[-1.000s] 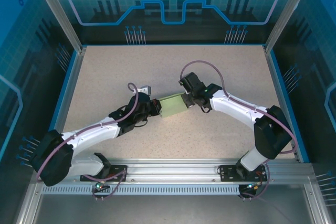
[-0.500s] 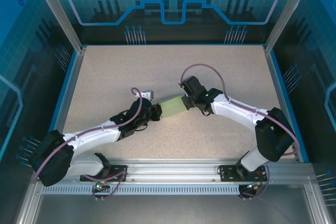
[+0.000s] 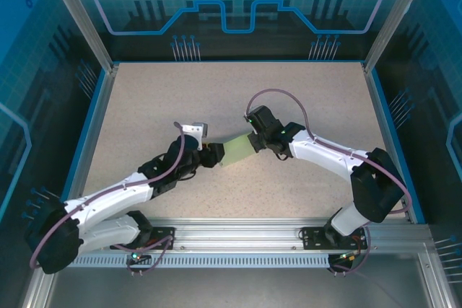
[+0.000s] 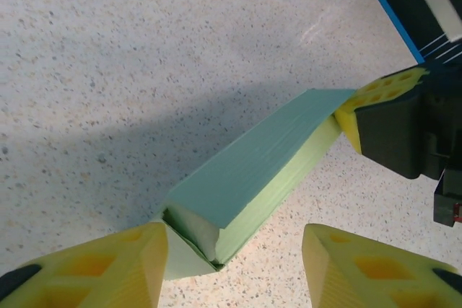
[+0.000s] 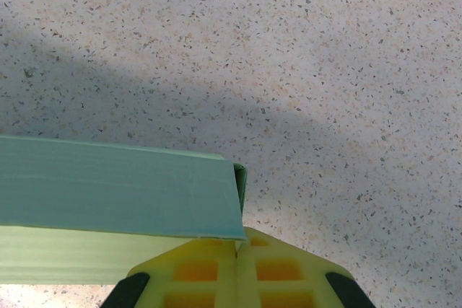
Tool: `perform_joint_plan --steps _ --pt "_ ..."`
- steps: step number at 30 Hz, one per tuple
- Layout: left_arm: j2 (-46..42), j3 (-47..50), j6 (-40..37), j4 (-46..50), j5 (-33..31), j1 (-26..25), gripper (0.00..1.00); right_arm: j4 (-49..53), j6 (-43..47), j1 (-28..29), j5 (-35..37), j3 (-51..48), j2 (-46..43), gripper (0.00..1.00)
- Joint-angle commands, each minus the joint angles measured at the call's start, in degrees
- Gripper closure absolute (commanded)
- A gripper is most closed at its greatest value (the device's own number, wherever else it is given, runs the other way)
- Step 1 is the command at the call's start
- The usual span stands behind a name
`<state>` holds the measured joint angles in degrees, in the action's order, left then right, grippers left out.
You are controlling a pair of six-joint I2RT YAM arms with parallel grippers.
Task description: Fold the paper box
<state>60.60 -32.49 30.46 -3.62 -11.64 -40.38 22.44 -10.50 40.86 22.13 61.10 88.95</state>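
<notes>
I judge the paper box [image 3: 237,151] formed into a sleeve. My right pincer [image 5: 237,249] clamps one end. My left pincer [image 4: 234,268] gapes around the other end, not yet tucked.

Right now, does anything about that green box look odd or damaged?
The paper box looks unfinished rather than damaged: the end by the open left hand gapes, showing white inside, with a flap sticking out. The right hand grips the far end. Nothing looks torn.
</notes>
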Motion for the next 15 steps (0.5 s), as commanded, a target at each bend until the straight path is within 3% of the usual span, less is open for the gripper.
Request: perform_joint_plan --steps 1,9,15 --pt "-0.30 -0.36 -0.94 1.86 1.28 2.16 0.43 4.46 0.19 1.06 -1.12 -0.16 0.70 0.94" --pt "8.17 -3.89 2.23 -1.08 7.14 7.03 0.39 4.89 0.45 1.02 -1.15 0.33 0.79 0.94" --pt "10.39 -2.23 3.89 -2.62 10.61 7.17 0.39 5.03 0.31 1.05 -0.82 0.58 0.87 0.94"
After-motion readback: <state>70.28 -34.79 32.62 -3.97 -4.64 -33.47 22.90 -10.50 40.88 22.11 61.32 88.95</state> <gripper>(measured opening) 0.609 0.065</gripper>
